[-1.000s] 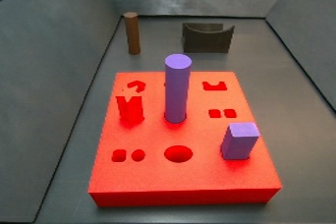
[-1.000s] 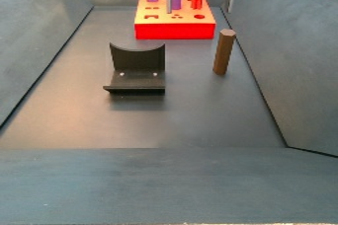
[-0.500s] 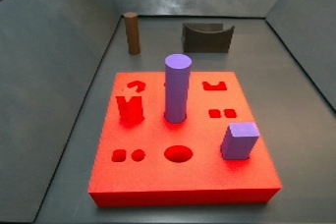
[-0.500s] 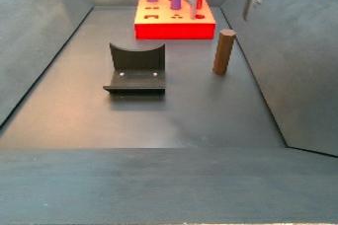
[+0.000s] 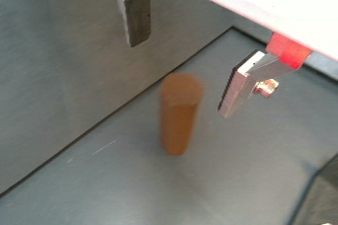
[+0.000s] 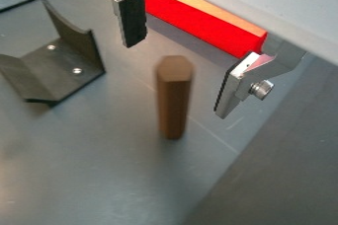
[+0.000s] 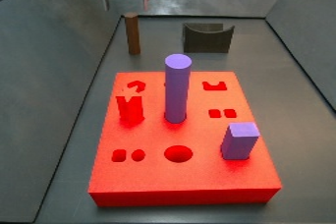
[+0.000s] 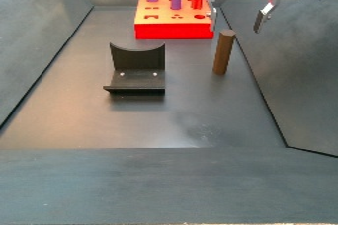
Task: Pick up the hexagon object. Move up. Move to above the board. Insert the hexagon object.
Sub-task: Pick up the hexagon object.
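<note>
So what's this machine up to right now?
A single robot arm is going after the hexagon object, a slim brown post standing upright on the dark floor. Its gripper hangs open above the post, one finger on each side, not touching it. Nothing is held. The post is meant for the board, a red block with shaped holes that already carries a tall purple cylinder and a purple cube. The fixture stands nearby.

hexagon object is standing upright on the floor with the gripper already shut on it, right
Not quite. The hexagon object does stand upright on the floor, but the gripper is open above it; both wrist views show its fingers apart, clear of the post.
</note>
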Robot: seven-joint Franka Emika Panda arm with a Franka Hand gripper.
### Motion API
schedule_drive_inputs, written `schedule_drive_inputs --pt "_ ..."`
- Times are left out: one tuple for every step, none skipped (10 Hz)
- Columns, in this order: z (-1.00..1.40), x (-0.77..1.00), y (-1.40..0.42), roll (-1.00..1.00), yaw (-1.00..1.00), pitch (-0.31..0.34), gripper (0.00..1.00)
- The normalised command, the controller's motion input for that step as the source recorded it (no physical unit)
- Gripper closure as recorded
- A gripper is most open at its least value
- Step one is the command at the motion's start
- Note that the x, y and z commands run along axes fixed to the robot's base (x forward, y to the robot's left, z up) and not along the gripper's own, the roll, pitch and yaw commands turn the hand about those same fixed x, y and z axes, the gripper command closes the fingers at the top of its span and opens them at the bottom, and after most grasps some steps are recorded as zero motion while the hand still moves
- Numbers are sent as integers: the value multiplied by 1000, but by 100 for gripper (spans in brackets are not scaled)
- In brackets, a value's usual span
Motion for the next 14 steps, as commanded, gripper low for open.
schedule_drive_inputs --pt "-543 0 -274 144 63 -327 0" --pt "-526 83 -174 129 126 -321 0" --pt "-554 231 -51 107 163 -307 0" --pt "-469 0 0 63 114 -379 0" --pt "-471 -137 0 81 94 -373 0" --pt "-289 -263 0 26 97 -364 0" --pt "0 -109 40 -41 0 -71 0" --pt "0 -183 66 -79 274 -137 0" --pt "0 -100 194 -133 614 -203 0" --pt "0 0 -6 24 40 0 0" --pt "0 0 0 0 0 0 0" --pt "0 0 0 0 0 0 100" --pt "0 0 0 0 0 0 100" --pt "0 0 0 0 0 0 100"
